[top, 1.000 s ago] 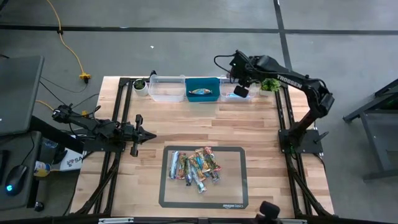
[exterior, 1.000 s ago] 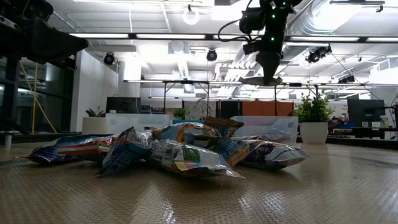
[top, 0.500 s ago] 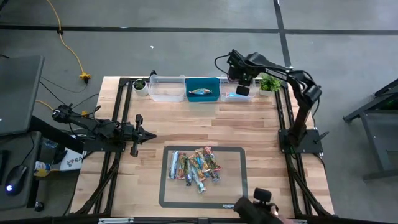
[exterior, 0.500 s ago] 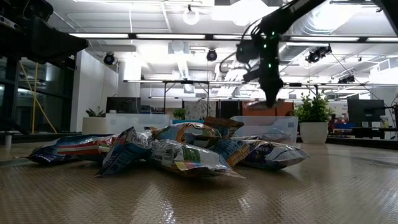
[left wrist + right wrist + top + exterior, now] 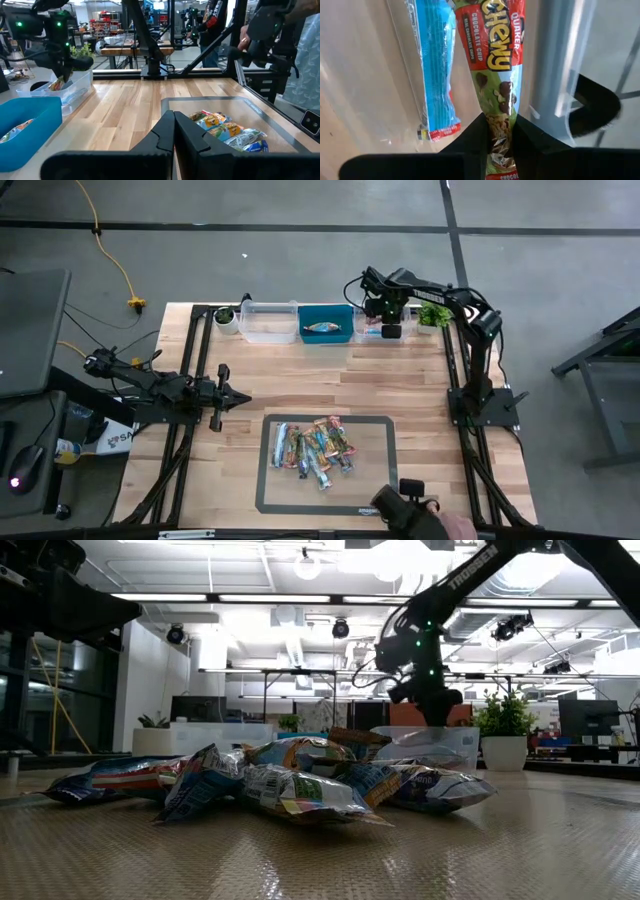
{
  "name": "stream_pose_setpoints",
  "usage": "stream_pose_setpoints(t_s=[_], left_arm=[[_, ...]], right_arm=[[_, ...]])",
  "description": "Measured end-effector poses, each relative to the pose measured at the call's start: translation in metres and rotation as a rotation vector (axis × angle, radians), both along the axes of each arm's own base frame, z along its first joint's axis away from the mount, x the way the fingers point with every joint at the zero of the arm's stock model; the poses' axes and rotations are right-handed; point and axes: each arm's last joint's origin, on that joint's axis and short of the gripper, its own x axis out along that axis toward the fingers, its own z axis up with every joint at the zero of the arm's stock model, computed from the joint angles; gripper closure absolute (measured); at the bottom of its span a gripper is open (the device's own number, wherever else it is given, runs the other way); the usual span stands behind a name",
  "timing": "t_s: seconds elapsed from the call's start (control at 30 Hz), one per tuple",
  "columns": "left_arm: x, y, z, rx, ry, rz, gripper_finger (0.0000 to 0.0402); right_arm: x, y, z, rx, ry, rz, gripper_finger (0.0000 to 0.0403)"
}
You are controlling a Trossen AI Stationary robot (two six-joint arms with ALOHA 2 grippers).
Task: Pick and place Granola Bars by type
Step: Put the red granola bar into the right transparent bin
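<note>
While my right gripper (image 5: pixel 498 131) has come down over the last second from well above the bins into the clear bin (image 5: pixel 386 332) at the bench's far right corner, it is pinching a red-topped bar (image 5: pixel 497 70) between its fingers. The bar hangs into the bin, lying just beside a light-blue bar (image 5: pixel 434 65) already resting on the bin floor. So the carry is over and this is the release step; I judge the bar low enough to be let go without bouncing out, though I cannot tell whether its tip touches the floor.

What gives me pause is the neighbour: the two wrappers look like different kinds, and the job is sorting by type. The blue bin (image 5: pixel 326 323) next door along the far edge holds one bar (image 5: pixel 320 328), and the other clear bin (image 5: pixel 269 322) beyond it looks bare from above.

My left gripper (image 5: pixel 174 131) is closed on nothing and parked near the left edge, fingers pointing across the bench.

The remaining bars (image 5: pixel 315 448) sit heaped on the mat (image 5: pixel 275 502) near the front edge, so most of the sorting is still ahead. A person's hand (image 5: pixel 420 522) with a dark device shows at the front edge.
</note>
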Motion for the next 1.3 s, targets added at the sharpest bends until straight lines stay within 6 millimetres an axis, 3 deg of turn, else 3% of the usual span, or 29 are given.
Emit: stream_pose_setpoints(t_s=[0.23, 0.83, 1.3], left_arm=[[0.0000, 0.0000, 0.0001, 0.000, 0.000, 0.001, 0.0400], [0.0000, 0.0000, 0.0001, 0.000, 0.000, 0.000, 0.0400], [0.0000, 0.0000, 0.0001, 0.000, 0.000, 0.000, 0.0400]], right_arm=[[-0.0076, -0.0071, -0.0113, 0.078, -0.005, -0.051, 0.0346], [-0.0075, -0.0053, -0.0115, 0.121, -0.032, -0.059, 0.0342], [-0.0033, -0.0001, -0.0110, 0.126, -0.040, -0.102, 0.0262]])
